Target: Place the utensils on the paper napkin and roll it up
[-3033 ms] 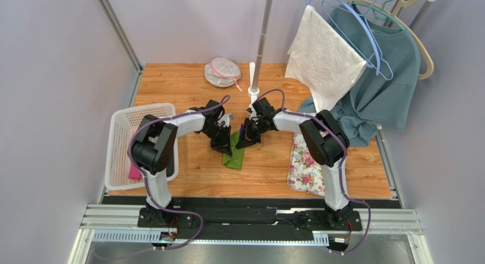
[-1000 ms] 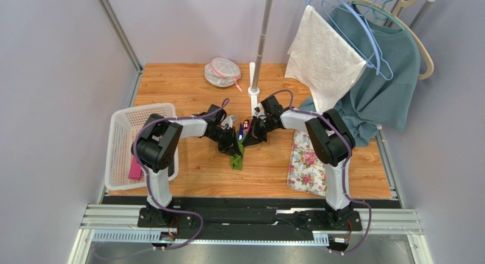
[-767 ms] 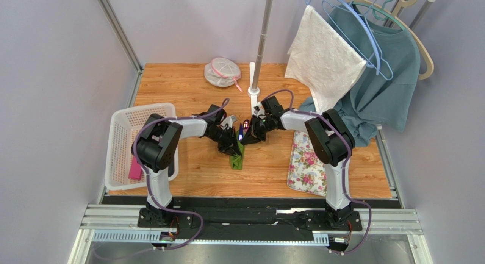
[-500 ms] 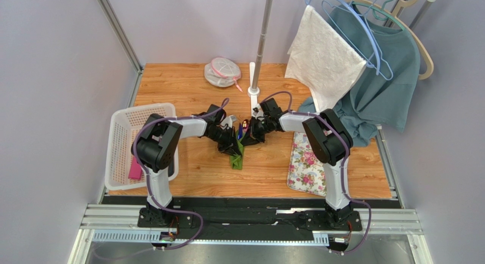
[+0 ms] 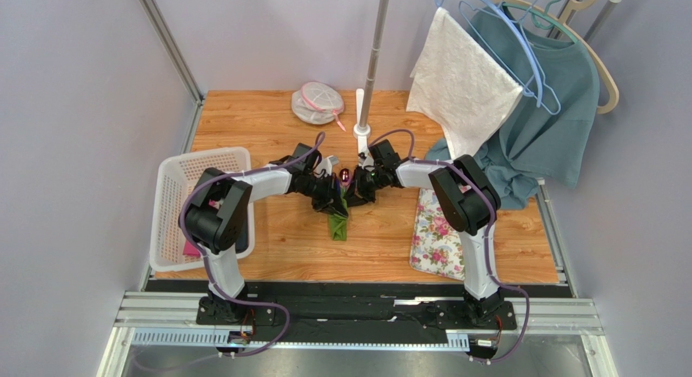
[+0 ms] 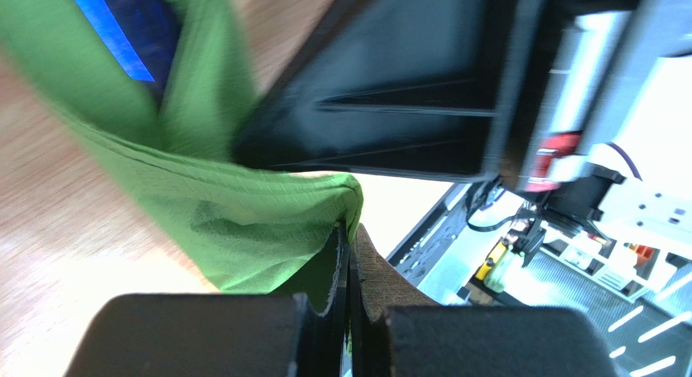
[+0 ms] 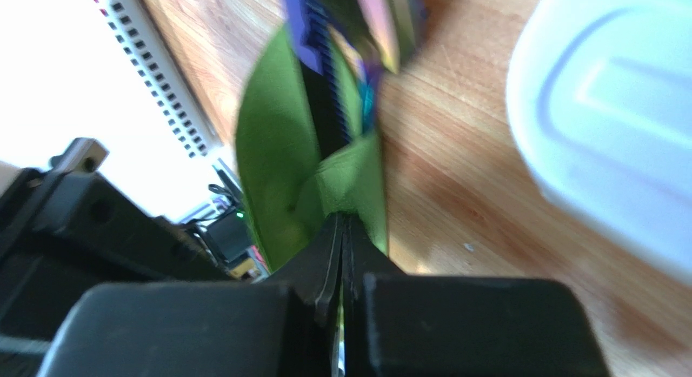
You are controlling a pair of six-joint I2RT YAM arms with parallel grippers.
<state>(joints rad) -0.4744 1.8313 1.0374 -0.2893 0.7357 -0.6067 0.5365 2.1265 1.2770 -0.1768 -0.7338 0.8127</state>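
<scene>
1. The thin green paper napkin point(image 5: 338, 224) sits mid-way across the wooden worktop point(image 5: 268, 125). It is gathered into a narrow, creased strip that runs toward the near edge, with its far end between the two claws.
2. The slender dark utensils point(image 7: 323, 109) lie inside its folds. A blue-purple stick point(image 7: 299, 24) and a glossy reddish rounded head point(image 5: 344, 176) poke out at the far end.
3. The left claw point(image 6: 348, 245) is pressed fully together, pinching a fold of the green sheet at its tips.
4. The right claw point(image 7: 341, 231) is likewise clamped tight on the napkin's edge.
5. A white plastic basket point(image 5: 175, 198) stands well to the left, and a flower-printed mat point(image 5: 434, 239) lies to the right.
</scene>
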